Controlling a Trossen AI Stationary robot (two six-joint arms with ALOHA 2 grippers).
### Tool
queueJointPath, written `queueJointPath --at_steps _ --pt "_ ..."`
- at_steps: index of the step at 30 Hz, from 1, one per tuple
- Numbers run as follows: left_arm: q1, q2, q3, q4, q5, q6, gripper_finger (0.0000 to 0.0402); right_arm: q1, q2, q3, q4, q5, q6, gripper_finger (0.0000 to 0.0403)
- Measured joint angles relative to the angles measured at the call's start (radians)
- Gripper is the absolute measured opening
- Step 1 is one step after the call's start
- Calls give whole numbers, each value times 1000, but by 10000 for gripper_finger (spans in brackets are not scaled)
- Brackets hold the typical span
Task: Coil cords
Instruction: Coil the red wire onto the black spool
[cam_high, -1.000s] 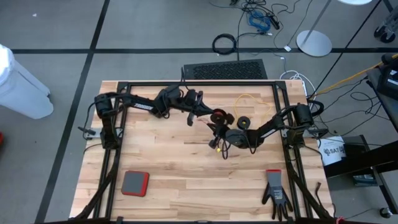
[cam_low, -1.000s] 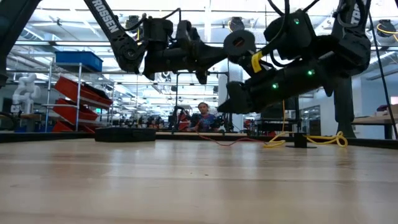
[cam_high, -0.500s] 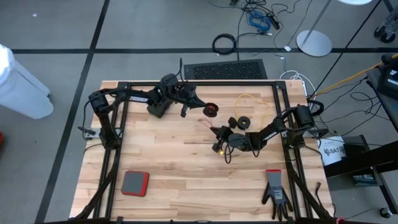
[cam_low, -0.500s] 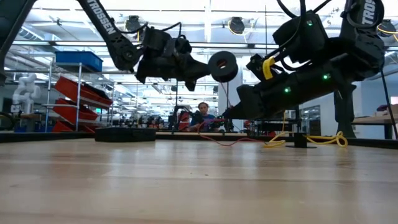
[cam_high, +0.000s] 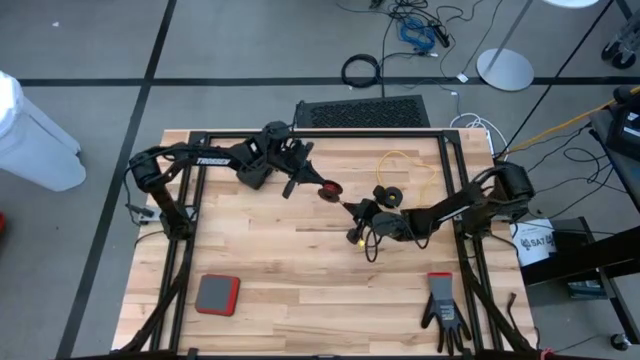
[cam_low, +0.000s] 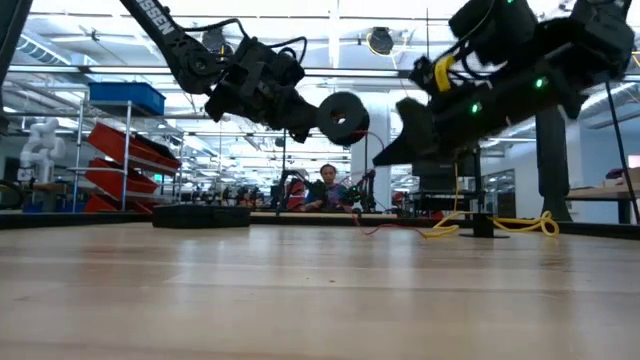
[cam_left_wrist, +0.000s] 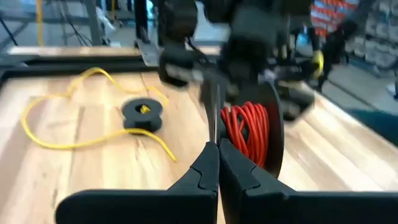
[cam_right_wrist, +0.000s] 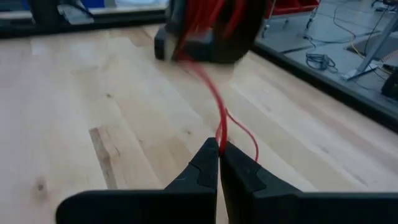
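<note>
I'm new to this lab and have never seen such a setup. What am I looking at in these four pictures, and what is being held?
Two dark robot arms work over a wooden table. One picture looks straight down, one looks level across the tabletop, and two come from cameras on the wrists. The left gripper is shut on a black reel wound with red cord, held in the air. The right gripper is shut on that cord's loose end. On the table lie a yellow cord with its own small reel, a red-edged grey pad and a black glove.

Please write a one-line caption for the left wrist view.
Shut left gripper holds a black reel wound with red cord; yellow cord lies on the table.
</note>
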Motion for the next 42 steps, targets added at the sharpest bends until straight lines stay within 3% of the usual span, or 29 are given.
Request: queueJointPath --at_steps 5,12,28,42 --pt "-31 -1 0 -130 -73 104 0 25 -105 0 -54 -1 -14 0" --pt "-113 -1 0 -151 -382 183 0 28 -167 0 -64 -81 -17 0" --pt "-274 -1 0 -113 -983 357 0 19 -167 0 -94 -122 87 0" --pt "-361 -1 0 57 -1181 490 0 -11 -168 3 106 -99 -14 0"
